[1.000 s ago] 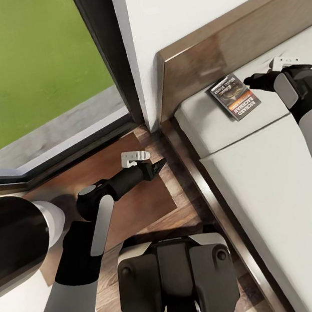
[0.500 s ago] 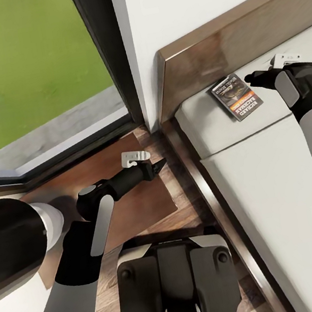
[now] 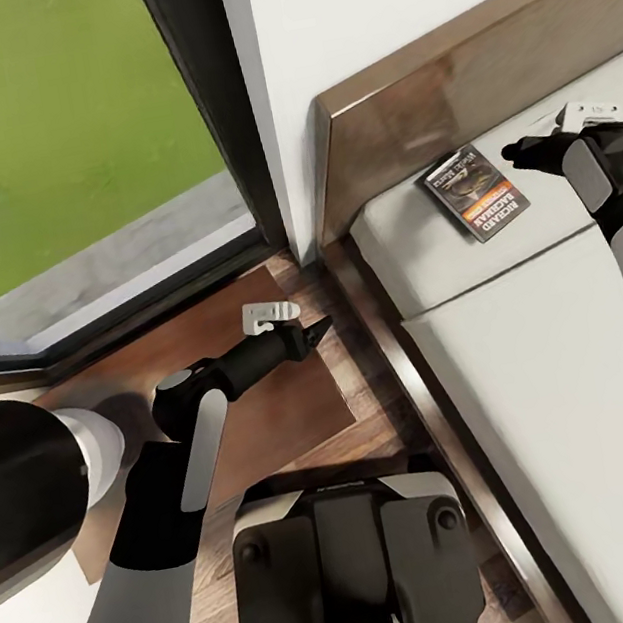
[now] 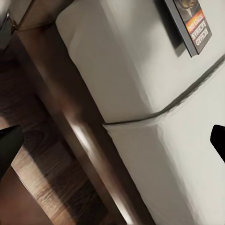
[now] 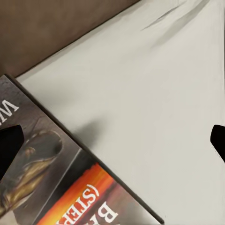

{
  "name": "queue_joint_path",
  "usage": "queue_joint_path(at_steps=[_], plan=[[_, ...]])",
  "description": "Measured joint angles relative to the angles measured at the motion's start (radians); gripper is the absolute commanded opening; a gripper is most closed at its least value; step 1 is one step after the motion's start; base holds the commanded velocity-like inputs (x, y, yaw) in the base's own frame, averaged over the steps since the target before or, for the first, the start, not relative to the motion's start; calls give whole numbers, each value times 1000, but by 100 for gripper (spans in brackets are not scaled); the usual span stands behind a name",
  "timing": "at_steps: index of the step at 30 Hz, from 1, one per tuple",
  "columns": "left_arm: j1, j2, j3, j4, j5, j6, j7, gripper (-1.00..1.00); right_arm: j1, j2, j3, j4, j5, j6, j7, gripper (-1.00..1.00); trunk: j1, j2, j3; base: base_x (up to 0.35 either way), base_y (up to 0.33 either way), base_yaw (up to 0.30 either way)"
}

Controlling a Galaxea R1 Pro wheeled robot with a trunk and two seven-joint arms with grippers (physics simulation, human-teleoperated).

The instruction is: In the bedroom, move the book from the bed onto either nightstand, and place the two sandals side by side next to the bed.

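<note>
A: Since a second ago the right gripper [image 3: 518, 153] has drawn back to the right, so a clear gap of grey mattress now lies between its dark tips and the book [image 3: 474, 192]; earlier the tips sat almost at the book's right edge.

B: And the book itself?

A: Unmoved. It lies flat on the bed [image 3: 527, 387], at the far left corner of the mattress, close under the headboard [image 3: 438, 98], its lettering upside down from the head camera. In the right wrist view the book [image 5: 56, 183] shows its orange-red band, with the right fingers [image 5: 10, 145] spread to either edge of the picture, holding nothing.

B: The left arm?

A: The left gripper [image 3: 317, 331] hangs over the nightstand [image 3: 266, 400], which stands just left of the bed frame, below the dark-framed window [image 3: 218, 114]. Its tips point right, toward the bed. In the left wrist view the left fingers [image 4: 9, 145] are also wide apart and empty, and the book [image 4: 190, 23] appears beyond the dark wooden bed rail [image 4: 79, 136].

B: Anything else near?

A: The wood-plank floor [image 3: 391, 420] runs between nightstand and bed, and the robot's base [image 3: 354, 568] sits at the near edge.
</note>
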Motion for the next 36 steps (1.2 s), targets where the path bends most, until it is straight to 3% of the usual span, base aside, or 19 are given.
queue_joint_path(at_steps=[6,15,18,20,21,23,31,36], plan=[[0,0,0,0,-1,0,0,100,0,-4,-5,8,-6,-46,-9,100,23,-42,-19,0,0,0],[0,0,0,0,-1,0,0,100,0,-6,-8,14,-10,-55,-10,100,23,-42,-19,0,0,0],[0,0,0,0,-1,0,0,100,0,-5,-26,14,-11,-61,-10,100,23,-42,-19,0,0,0],[0,0,0,0,-1,0,0,100,0,-3,-57,16,-13,-65,-10,100,23,-42,-19,0,0,0],[0,0,-1,0,-1,-1,0,100,1,2,-97,18,-14,-66,-10,100,23,-42,-19,0,0,0],[0,0,-1,0,-1,-1,0,100,1,4,-116,29,-15,-67,-10,100,23,-42,-19,0,0,0],[0,0,-3,-1,-1,-1,0,100,1,5,-140,102,-17,-122,-10,100,23,-42,-19,0,0,0],[0,0,-3,-1,-1,-2,-1,100,1,5,-139,111,-45,-144,-9,100,23,-42,-19,0,0,0]])
